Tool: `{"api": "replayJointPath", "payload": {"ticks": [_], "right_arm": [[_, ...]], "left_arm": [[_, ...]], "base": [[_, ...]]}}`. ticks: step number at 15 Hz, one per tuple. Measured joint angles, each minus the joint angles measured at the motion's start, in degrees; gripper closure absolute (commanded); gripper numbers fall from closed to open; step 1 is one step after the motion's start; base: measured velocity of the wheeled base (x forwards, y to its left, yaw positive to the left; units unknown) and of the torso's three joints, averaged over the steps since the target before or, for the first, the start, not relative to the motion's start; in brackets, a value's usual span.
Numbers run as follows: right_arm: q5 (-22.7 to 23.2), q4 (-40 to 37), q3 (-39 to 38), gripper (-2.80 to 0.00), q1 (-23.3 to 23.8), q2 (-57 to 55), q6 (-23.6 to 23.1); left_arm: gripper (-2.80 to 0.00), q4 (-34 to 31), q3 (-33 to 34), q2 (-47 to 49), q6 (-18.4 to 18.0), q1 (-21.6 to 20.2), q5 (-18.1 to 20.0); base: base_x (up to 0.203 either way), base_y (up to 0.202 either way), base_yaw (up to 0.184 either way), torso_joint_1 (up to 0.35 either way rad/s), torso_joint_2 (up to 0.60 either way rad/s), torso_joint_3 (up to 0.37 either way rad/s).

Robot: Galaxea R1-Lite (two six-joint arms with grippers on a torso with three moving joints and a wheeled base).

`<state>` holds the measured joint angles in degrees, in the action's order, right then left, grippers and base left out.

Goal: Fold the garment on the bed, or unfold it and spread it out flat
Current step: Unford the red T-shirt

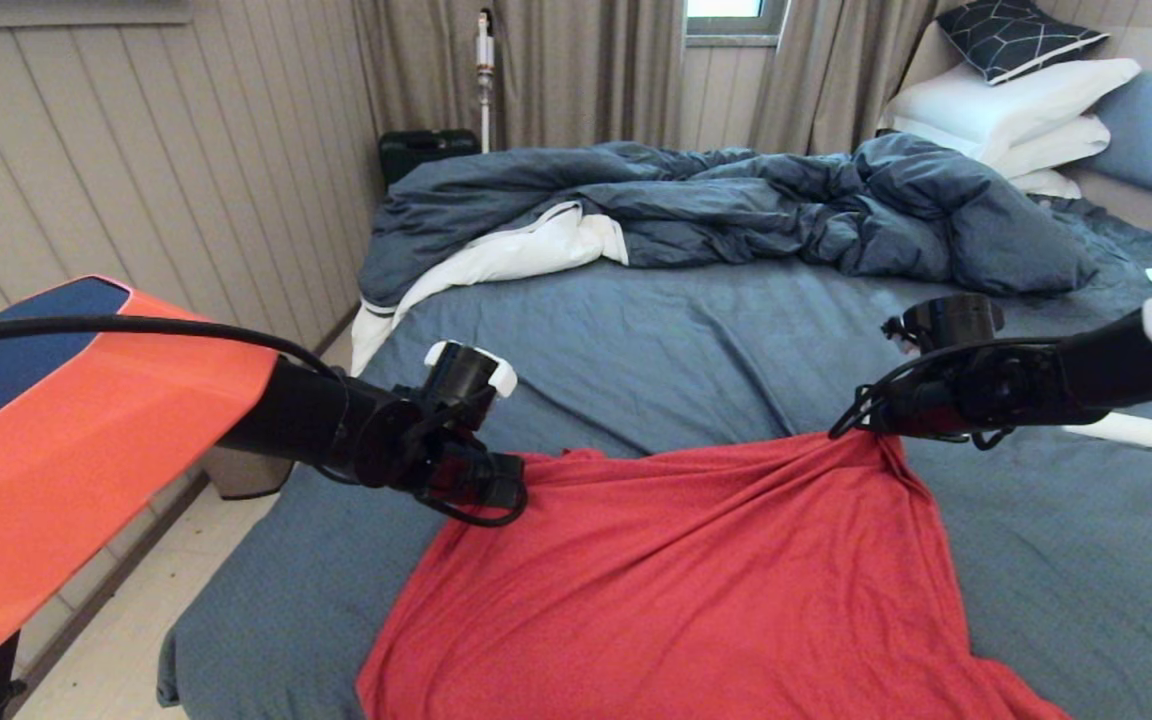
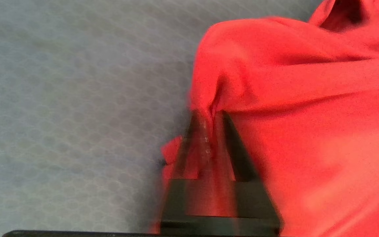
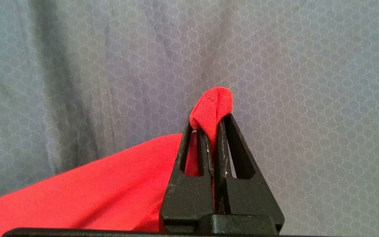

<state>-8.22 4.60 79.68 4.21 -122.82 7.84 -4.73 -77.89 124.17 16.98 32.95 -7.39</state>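
The red garment [image 1: 696, 580] hangs stretched between my two grippers above the near part of the bed [image 1: 656, 340], its lower part running out of the head view's bottom edge. No print shows on the side I see. My left gripper [image 1: 516, 482] is shut on the garment's left upper edge; in the left wrist view the garment [image 2: 308, 108] bunches between the left gripper [image 2: 211, 113]. My right gripper [image 1: 861, 425] is shut on the right upper corner, and a small fold of the garment [image 3: 213, 107] sticks out past the right gripper [image 3: 213, 123].
A rumpled dark blue duvet [image 1: 736, 205] with white lining lies across the far half of the bed. White pillows [image 1: 1016, 110] and a dark patterned cushion [image 1: 1018, 35] are at the far right. The wall and a strip of floor [image 1: 136, 640] run along the bed's left side.
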Motion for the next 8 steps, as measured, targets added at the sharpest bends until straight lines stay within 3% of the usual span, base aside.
{"api": "replayJointPath", "payload": {"ticks": [3, 8], "right_arm": [[0.0, 0.3, -0.9, 0.0, 0.0, 0.5, 0.0], [0.0, 2.9, -2.9, 0.0, -0.4, 2.0, 0.0]], "left_arm": [[0.0, 0.2, 0.0, -0.8, 0.2, -0.5, -3.6], [0.0, 1.5, 0.0, -3.8, 0.4, -3.1, -4.0]], "base": [[0.0, 0.0, 0.0, 0.0, 0.0, 0.0], [0.0, 0.0, 0.0, 0.0, 0.0, 0.0]]}}
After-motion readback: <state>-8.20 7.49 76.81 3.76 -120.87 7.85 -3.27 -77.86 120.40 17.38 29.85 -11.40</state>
